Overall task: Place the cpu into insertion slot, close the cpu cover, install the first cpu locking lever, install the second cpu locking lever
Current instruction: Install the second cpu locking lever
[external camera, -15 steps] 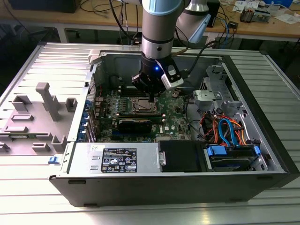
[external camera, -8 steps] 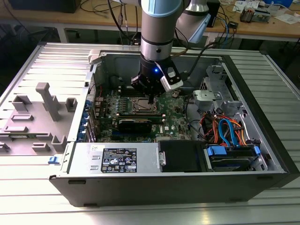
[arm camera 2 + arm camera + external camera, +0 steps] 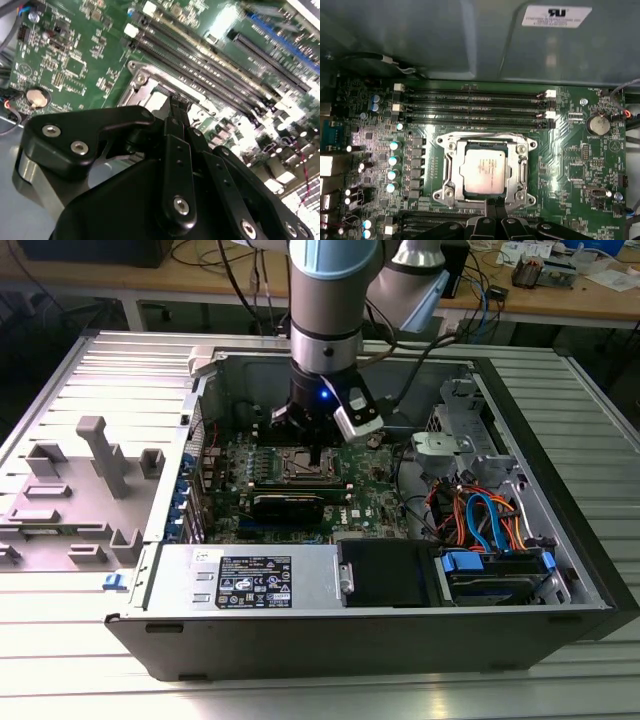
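Cpu point(image 3: 485, 171) sat flat in the insertion slot point(image 3: 485, 202), w/ the cpu cover point(image 3: 451, 161) framing it on the green board point(image 3: 580, 165). Gripper point(image 3: 495, 204) hung just at the socket's edge nearest the wrist, fingertips pressed together and empty, close beside the chip, not on its top. In exterior view, gripper point(image 3: 315, 455) was down inside the open pc case point(image 3: 520, 410), over the socket.

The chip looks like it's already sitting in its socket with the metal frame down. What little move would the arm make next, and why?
Probably a short push sideways and down on a locking lever. In the first wrist view the cpu lies in the insertion slot with the cpu cover flat around it, and the gripper sits at the socket's edge.
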Available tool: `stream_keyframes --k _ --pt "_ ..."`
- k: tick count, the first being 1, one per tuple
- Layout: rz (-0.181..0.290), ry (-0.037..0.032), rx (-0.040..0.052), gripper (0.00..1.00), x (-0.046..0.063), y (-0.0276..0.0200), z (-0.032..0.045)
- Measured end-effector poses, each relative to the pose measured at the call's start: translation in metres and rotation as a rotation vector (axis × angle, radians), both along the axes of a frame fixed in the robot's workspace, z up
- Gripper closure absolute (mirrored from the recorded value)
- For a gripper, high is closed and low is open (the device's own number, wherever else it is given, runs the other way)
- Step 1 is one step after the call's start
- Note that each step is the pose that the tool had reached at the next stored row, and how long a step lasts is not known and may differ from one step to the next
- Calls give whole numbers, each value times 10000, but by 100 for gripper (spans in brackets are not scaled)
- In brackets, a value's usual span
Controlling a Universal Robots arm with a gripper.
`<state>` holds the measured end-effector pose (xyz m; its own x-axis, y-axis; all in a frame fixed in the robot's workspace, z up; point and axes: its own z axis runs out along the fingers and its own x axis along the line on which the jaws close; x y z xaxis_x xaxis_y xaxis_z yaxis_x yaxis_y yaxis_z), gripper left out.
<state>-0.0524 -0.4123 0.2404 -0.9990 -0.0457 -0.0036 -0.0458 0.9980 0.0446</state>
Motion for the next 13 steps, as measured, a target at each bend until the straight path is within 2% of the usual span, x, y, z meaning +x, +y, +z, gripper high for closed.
stream_keyframes --k 1,4,9,13 --pt "0 0 1 89 -1 -30 1" --pt "-1 -1 1 89 -37 -56 1" --pt "-1 -1 0 89 -205 -69 -1" --pt "1 0 1 89 -215 -69 -2"
